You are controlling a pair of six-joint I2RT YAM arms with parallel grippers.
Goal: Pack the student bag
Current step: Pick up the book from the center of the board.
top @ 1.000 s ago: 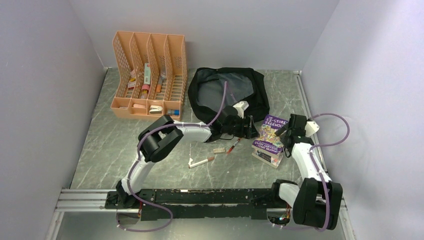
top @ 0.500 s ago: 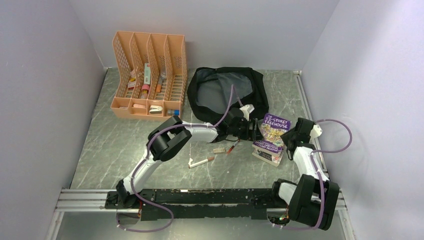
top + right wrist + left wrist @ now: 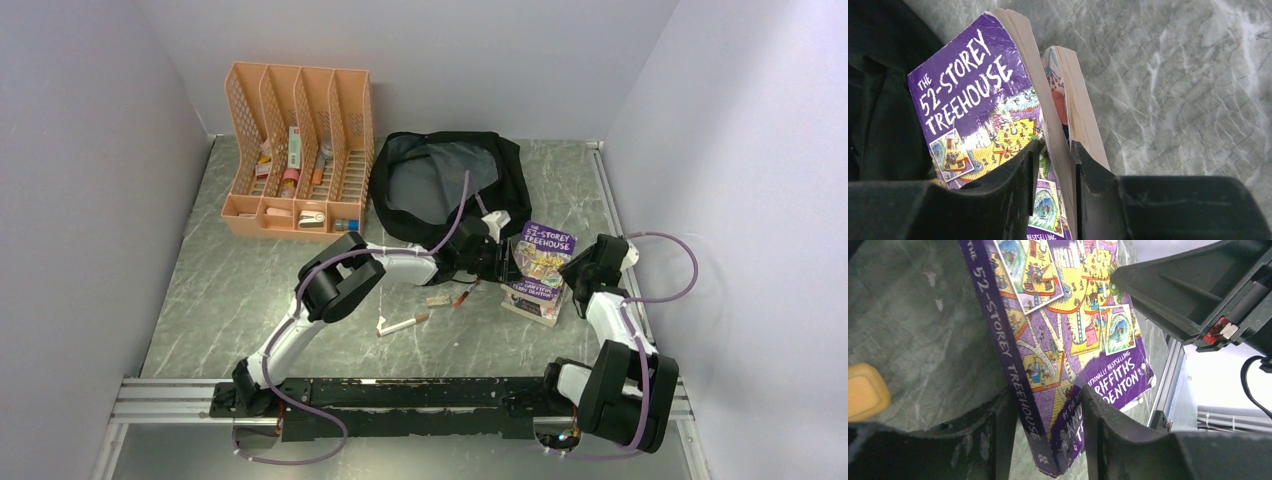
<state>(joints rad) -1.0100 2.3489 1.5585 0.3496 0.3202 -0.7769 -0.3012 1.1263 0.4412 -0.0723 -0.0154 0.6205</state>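
Holding the purple paperback book (image 3: 540, 270) from two sides, I have my left gripper (image 3: 1046, 400) clenched across its spine corner. My right gripper (image 3: 1054, 150) is pinched across its whole thickness at the page edge, while a second book lies under it outside my finger. The large black soft fabric backpack (image 3: 512, 185) lies mouth-open in the upper centre of the top view, just beside the book, which tilts right of centre. To do this well, I judge I should lift evenly so the purple book stays level, then carry the book spine-first over the rim before releasing.
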